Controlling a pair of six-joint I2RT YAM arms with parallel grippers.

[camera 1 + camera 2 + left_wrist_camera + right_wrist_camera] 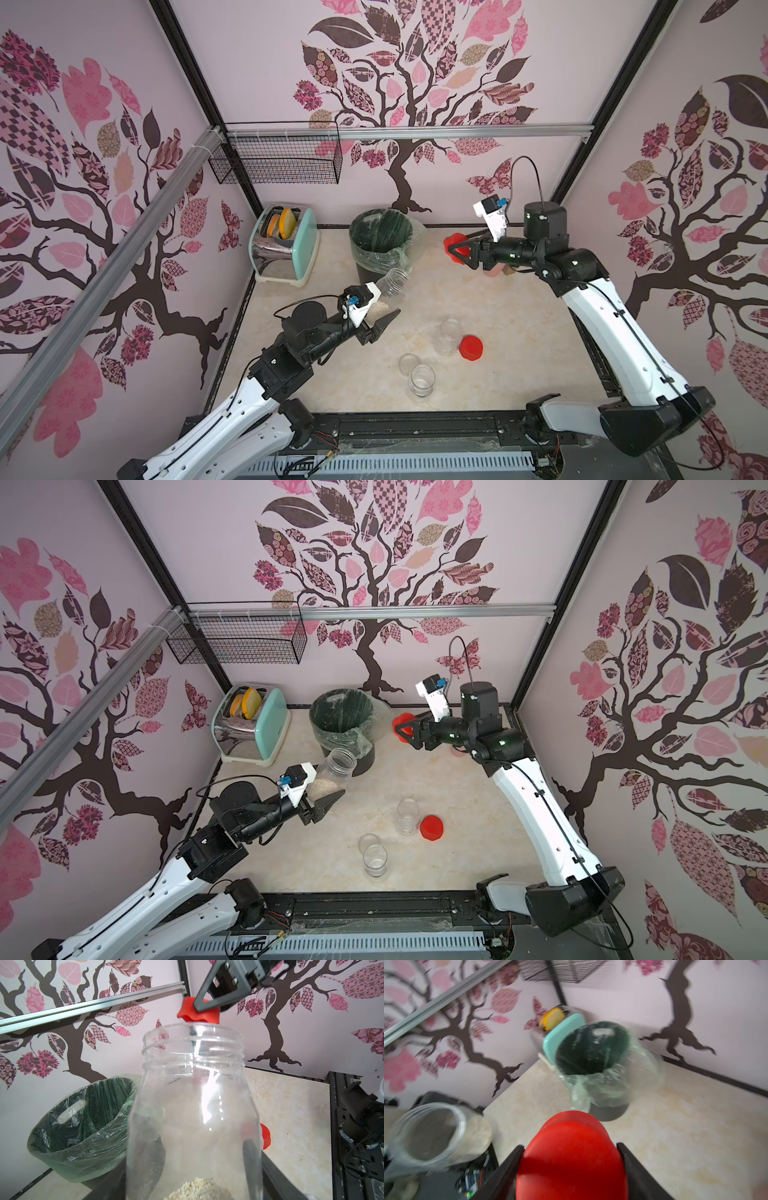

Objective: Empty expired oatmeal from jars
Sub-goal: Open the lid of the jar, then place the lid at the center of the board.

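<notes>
Over marbled tabletop [519,332], left end effector [324,791] clamps the jar [338,766], right end effector [457,249] clamps a red lid [571,1147].

Pale pink walls [457,195] carry brown-and-pink tree decals [401,178]. An aluminium rail [457,132] crosses the back wall, and a black wire basket [282,162] hangs from it. A mint toaster [307,245] stands in the far corner of the beige marbled tabletop [519,332].

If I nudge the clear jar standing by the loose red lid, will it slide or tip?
The jar looks empty, so probably light. Taller than wide, it may tip under a high push; round, it would likely roll once down.
</notes>
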